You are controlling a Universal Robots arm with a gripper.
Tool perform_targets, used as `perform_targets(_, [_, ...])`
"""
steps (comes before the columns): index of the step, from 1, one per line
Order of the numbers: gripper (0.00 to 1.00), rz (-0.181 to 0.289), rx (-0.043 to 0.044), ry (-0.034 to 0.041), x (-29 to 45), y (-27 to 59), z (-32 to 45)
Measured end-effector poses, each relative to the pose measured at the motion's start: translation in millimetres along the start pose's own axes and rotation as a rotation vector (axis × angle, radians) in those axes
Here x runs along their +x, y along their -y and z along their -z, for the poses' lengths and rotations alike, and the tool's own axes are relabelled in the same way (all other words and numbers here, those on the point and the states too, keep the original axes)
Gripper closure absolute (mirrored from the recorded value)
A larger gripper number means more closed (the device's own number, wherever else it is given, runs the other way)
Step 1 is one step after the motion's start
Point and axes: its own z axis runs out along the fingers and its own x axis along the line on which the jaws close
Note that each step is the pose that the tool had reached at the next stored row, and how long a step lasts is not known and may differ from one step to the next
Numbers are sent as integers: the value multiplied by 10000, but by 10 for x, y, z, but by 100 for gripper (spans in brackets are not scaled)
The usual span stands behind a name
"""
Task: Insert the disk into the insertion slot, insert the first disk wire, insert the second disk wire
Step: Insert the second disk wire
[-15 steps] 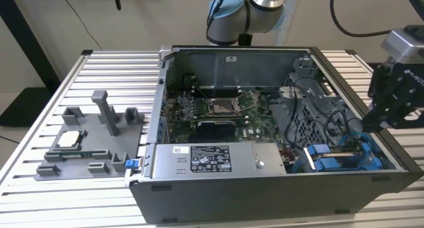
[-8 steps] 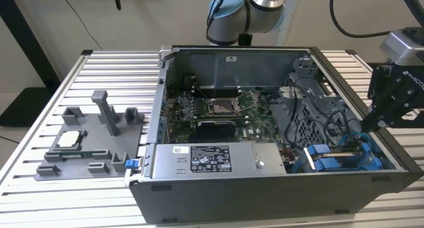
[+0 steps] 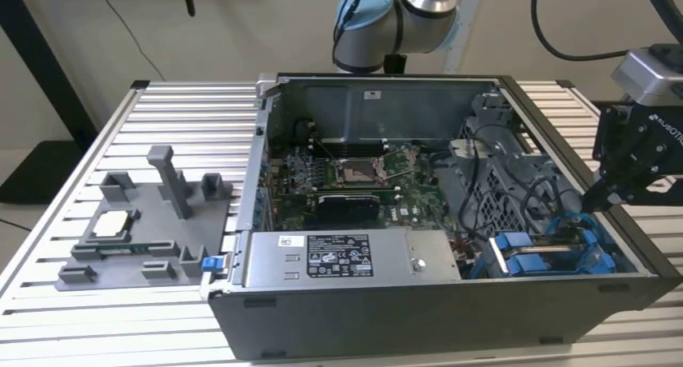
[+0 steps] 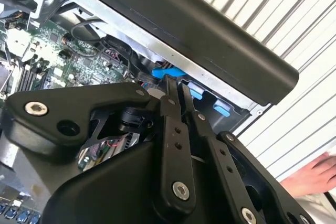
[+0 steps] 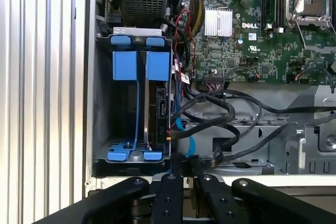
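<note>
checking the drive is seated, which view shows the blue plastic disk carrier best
The first wrist view: it looks straight into the bay, with the blue plastic disk carrier seen along its whole length. The exterior view has it small, low at that view's right. The second wrist view catches blue tabs beyond the dark metal case rim.

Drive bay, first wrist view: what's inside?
The disk in its blue carrier sits edge-on in the bay. Its flat faces are covered; whether the black wires beside it are plugged in is hidden.

One computer case (image 3: 427, 319), one motherboard (image 3: 353, 175), one power supply (image 3: 341, 259), two blue carriers (image 5: 126, 65), one disk (image 5: 159, 109).
</note>
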Motion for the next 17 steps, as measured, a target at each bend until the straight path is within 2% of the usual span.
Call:
perform_targets(4, [100,0,0,3,-1,-5,14])
perform_targets(8, [100,0,0,9,-8,-47,92])
perform_targets(11, [100,0,0,44,-12,-116,146])
perform_targets(17, [100,0,-1,150,-19,-308,246])
